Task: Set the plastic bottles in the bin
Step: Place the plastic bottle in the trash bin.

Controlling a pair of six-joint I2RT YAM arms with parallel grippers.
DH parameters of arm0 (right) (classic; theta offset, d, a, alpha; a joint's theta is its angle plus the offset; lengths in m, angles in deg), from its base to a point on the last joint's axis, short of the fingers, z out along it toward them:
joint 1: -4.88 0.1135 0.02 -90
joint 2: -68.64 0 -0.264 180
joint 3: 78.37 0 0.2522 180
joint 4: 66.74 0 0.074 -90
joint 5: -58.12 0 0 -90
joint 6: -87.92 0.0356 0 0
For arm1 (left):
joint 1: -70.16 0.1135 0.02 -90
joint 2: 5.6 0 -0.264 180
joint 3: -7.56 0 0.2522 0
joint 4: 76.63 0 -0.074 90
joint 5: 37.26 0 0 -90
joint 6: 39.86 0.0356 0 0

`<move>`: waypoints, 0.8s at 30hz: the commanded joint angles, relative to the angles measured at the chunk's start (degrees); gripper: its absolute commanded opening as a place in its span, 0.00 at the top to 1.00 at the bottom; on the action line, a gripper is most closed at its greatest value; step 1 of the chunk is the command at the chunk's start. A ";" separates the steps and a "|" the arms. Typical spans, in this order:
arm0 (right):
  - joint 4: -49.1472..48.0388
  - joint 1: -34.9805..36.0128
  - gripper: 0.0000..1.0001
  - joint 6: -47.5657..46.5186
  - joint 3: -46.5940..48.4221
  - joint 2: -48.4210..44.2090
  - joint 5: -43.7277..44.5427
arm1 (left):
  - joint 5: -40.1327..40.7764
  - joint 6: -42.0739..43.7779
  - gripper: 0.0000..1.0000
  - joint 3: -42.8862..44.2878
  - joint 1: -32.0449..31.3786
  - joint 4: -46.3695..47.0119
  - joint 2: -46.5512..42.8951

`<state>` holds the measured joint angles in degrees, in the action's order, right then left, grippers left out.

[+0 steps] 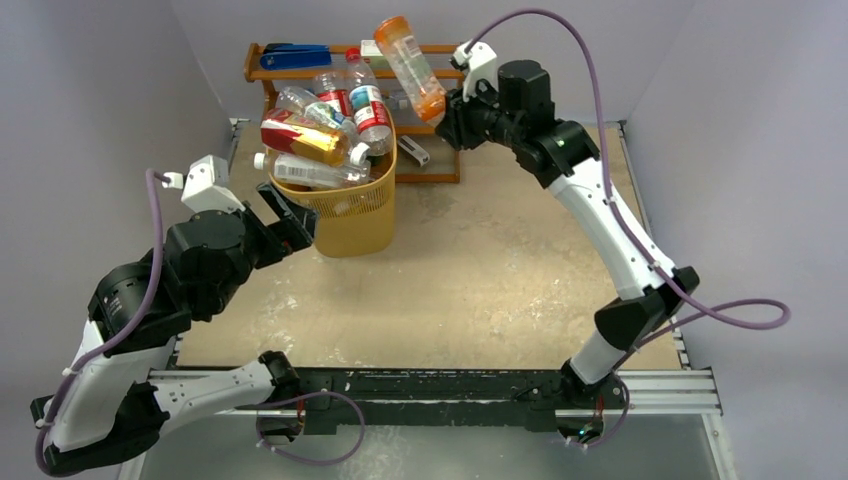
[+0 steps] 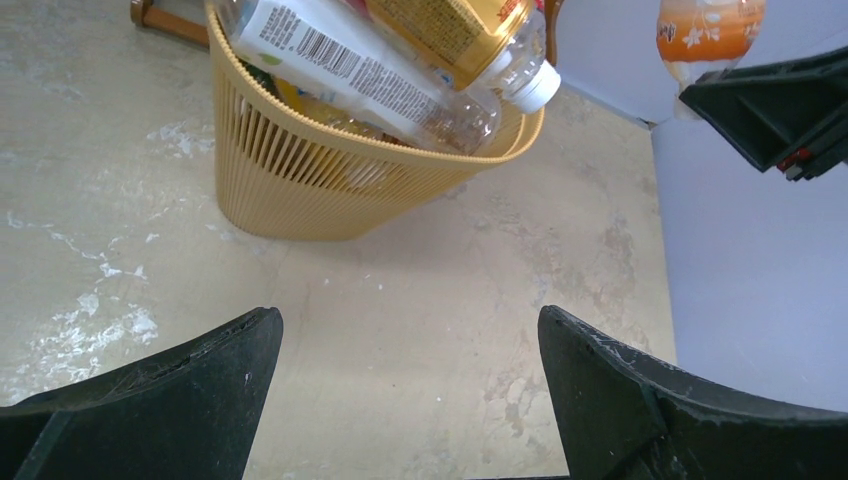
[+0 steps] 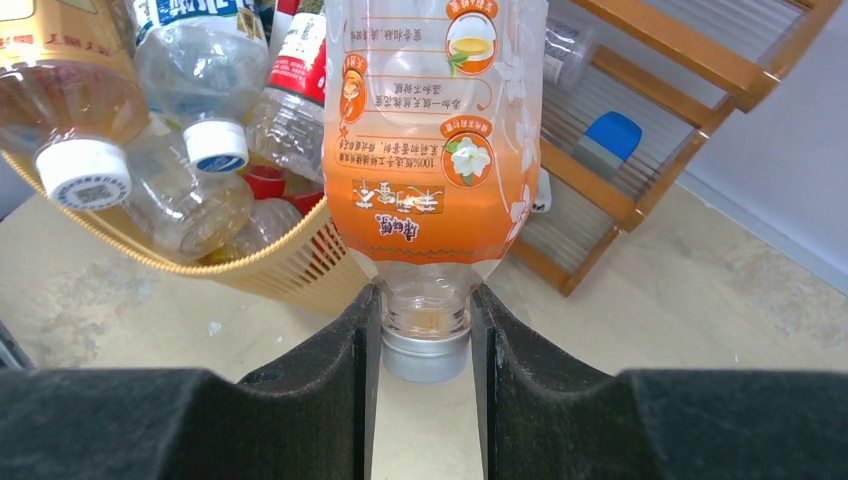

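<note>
The bin (image 1: pixel 355 215) stands on the surface (image 1: pixel 480 280) in front of the wooden rack (image 1: pixel 440 172) and is heaped above its rim with bottles (image 1: pixel 315 135). Several lie across the top, and two white caps jut over the edge. The right pincer (image 3: pixel 425 325) is closed on the neck of an orange bottle (image 3: pixel 435 150), just above its silver cap. It holds the bottle raised and tilted, body uppermost, off the back right corner of the bin and in front of the rack, not yet over the opening. The left pincer (image 1: pixel 287 222) is spread wide and holds nothing; it sits near the bin's left wall without touching it. No bottle is seen loose on the surface. A clear item on a rack shelf behind the held bottle may be one more bottle; the pictures do not settle it. Judgement: the task is nearly complete, with the held bottle left to deposit. Risk noted: the heap is full, so a further bottle may roll off
</note>
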<state>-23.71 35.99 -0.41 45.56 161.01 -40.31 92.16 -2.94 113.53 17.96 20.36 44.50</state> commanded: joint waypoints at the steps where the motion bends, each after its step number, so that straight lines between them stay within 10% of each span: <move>1: 1.94 1.72 0.71 -3.17 8.53 4.08 0.21 | 1.27 -2.01 0.00 -2.61 -0.21 -1.11 -1.30; 24: 8.69 10.46 0.67 -7.84 24.50 17.07 6.73 | 1.18 -2.99 0.01 -9.31 -0.21 0.73 -3.28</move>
<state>-14.98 45.26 -6.36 67.29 179.05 -36.00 92.21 -5.85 104.54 17.96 18.72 41.09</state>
